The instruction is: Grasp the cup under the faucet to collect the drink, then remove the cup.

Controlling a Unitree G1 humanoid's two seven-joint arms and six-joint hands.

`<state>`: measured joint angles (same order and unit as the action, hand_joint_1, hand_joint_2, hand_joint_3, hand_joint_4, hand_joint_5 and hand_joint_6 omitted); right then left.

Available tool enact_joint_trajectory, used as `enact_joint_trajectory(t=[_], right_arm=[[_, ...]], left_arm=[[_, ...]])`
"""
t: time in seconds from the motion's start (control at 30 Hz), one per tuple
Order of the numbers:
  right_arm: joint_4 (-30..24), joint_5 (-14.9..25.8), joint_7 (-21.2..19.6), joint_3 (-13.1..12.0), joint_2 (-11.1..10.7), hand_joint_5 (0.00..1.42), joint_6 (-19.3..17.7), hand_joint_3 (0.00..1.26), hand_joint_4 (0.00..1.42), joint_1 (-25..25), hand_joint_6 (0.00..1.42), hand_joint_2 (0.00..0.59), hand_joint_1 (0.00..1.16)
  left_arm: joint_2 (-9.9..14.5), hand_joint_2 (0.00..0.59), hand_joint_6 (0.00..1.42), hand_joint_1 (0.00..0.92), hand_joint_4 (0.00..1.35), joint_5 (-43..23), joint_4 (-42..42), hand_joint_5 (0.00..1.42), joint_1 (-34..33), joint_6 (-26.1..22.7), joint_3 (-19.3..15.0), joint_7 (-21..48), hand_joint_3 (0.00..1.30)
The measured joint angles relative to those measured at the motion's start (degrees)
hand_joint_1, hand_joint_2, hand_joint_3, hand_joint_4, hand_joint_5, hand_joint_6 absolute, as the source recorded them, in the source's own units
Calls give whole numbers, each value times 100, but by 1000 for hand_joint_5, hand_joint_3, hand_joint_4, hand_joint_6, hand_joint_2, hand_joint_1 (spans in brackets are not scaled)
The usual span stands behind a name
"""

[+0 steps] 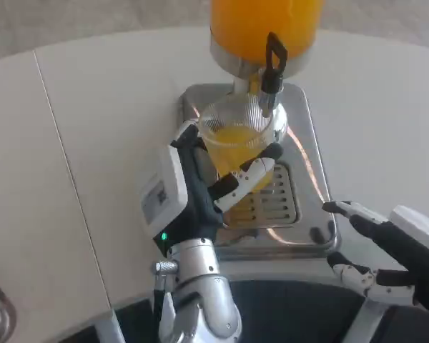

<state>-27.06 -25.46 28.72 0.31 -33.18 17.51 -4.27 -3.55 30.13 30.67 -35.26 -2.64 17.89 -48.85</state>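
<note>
Cup (pixel 236 139): 1, holding orange drink, under the faucet (pixel 273 68), grasped by left hand (pixel 193 189); right hand (pixel 393 250) released, fingers apart.

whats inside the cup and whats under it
The clear cup, held by the left hand, holds orange drink, partly filled. Beneath it is the dispenser's metal drip tray with a slotted grate; the fingers cover the cup's base.

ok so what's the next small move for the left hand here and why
Probably draw the cup back from under the faucet. The left hand grips it with its fingers wrapped around the front, orange drink is already inside, and it sits over the drip tray. The right hand rests open beside the tray.
</note>
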Motion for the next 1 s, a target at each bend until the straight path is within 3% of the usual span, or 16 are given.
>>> enact_joint_trajectory(t=[0.2,0.77,1.0], right_arm=[[9,-5,-10,24,1,0,43,64,0,-21,0,530,505],[207,-6,-51,82,5,0,61,59,0,-204,0,531,491],[225,-138,-106,154,-13,0,53,20,0,-304,0,531,460]], left_arm=[[222,45,1424,523,1102,153,-115,1323,132,19,-88,161,967],[356,57,1424,518,1102,218,-222,1323,393,51,-119,348,967],[603,59,1424,516,1102,243,-614,1324,539,58,-162,484,967]])
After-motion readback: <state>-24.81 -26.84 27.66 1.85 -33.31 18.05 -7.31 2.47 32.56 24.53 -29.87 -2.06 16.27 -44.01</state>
